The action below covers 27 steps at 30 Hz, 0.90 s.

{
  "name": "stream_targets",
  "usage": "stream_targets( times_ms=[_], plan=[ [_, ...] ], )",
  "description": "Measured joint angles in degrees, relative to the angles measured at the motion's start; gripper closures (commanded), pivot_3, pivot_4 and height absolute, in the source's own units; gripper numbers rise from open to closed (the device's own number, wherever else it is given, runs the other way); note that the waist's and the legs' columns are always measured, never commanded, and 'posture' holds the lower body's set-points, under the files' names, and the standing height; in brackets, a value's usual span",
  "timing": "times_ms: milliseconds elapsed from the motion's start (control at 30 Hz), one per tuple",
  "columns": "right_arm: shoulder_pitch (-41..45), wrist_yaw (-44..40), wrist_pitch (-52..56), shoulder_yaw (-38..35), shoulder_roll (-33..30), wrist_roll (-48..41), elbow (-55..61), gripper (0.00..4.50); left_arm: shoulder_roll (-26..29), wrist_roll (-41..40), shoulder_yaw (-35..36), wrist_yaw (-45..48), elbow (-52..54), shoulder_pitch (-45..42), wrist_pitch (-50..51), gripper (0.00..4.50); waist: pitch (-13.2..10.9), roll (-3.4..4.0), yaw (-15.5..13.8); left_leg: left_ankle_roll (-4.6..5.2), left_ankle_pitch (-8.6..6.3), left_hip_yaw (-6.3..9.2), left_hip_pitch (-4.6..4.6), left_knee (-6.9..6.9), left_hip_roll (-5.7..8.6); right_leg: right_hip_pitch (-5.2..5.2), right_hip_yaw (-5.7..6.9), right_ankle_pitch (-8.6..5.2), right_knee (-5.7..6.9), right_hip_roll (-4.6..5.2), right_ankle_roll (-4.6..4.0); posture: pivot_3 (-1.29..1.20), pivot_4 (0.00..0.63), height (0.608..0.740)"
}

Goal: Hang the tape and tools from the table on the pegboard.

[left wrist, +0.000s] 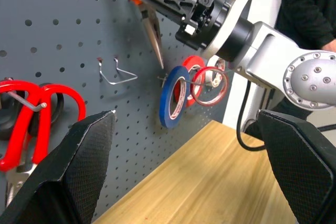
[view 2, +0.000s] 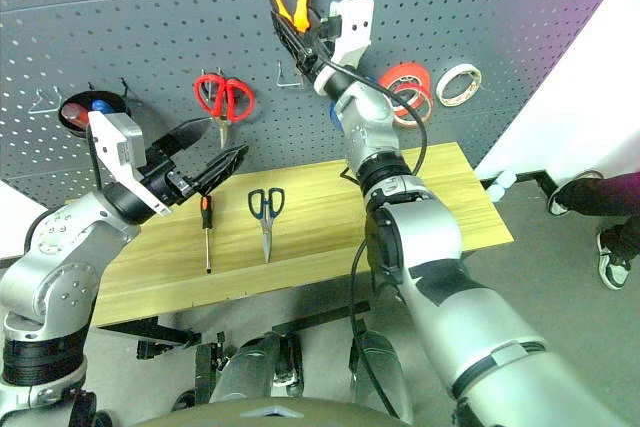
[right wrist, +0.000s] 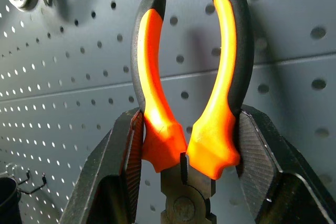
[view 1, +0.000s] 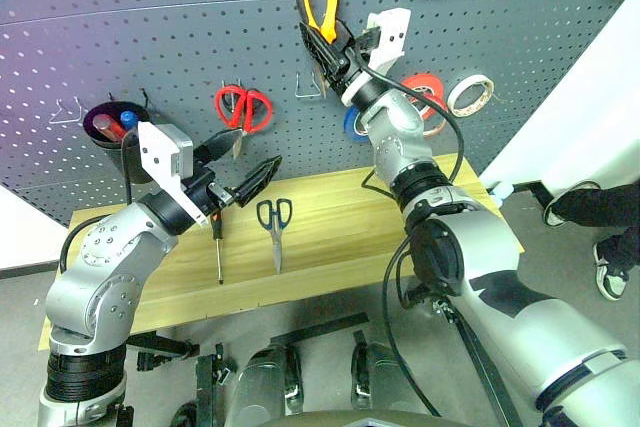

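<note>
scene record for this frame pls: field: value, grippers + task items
right gripper: shut on pliers, handles up against the pegboard
left gripper: open, empty, above the table
screwdriver: lying on the table
dark-handled scissors: lying on the table
thin tape ring: hanging on the pegboard beside the blue roll
red-handled scissors: hanging on the pegboard
bare wire hook: under the pliers' tip
</note>
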State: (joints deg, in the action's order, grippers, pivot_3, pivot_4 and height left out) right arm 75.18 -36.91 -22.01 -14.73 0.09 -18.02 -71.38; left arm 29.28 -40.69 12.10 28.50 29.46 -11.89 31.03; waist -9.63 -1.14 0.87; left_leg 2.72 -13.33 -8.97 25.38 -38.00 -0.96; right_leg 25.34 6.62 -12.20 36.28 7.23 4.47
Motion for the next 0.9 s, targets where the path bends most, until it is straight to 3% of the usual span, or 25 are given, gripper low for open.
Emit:
stream_targets(
  times_ms=[400, 900],
  plan=[
    [0.0, -0.3, 0.0, -0.7, 1.1, 0.5, -0.6, 2.41, 0.0, -0.7, 0.1, -1.2, 1.3, 2.1, 0.6, 0.0, 0.0, 0.05, -0.1, 0.01, -0.01, 0.02, 0.0, 0.0, 0.0, 0.0, -0.01, 0.0, -0.01, 0.02, 0.0, 0.13, 0.138, 0.723],
    [0.0, -0.4, -0.9, -1.3, 1.6, 0.7, -0.5, 2.41, 0.7, -3.1, 0.6, -2.8, 4.8, 3.9, 2.6, 0.0, -0.8, 0.6, -0.2, 0.06, -0.04, 0.06, 0.0, 0.02, 0.0, 0.0, -0.01, -0.02, -0.05, 0.12, -0.03, 0.13, 0.207, 0.723]
  ],
)
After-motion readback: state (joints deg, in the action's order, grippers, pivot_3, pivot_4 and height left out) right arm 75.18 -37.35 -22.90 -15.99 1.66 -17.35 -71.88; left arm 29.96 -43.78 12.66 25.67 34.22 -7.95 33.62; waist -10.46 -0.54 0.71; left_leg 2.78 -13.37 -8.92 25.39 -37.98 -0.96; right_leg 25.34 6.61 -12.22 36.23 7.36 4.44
